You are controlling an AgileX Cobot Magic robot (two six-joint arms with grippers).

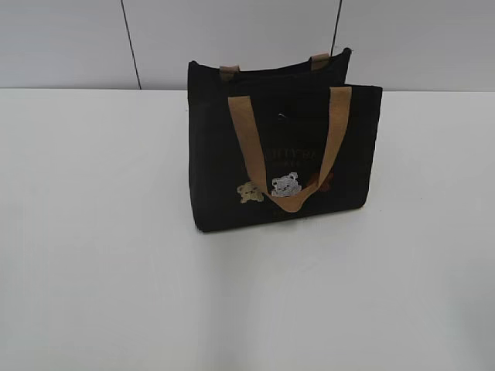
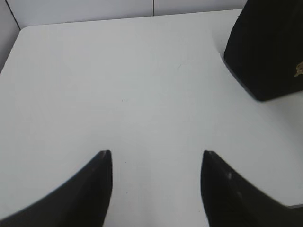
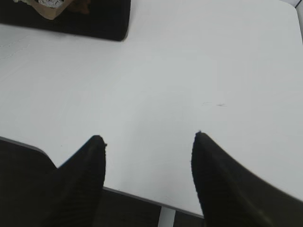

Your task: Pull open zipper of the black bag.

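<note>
The black bag [image 1: 285, 151] stands upright toward the back of the white table [image 1: 100, 255], a tan handle [image 1: 288, 147] hanging down its front over small bear patches. Its zipper runs along the top edge [image 1: 267, 73]; I cannot make out the pull tab. Neither arm shows in the exterior view. In the left wrist view my left gripper [image 2: 156, 153] is open over bare table, with the bag's corner [image 2: 267, 47] far off at the upper right. My right gripper [image 3: 147, 137] is also open, above the table's near edge, and the bag's bottom [image 3: 80, 21] lies far off at the upper left.
A pale panelled wall [image 1: 69, 42] rises behind the table. The table's near edge [image 3: 142, 198] shows below my right fingers. White tabletop spreads to the left, right and front of the bag.
</note>
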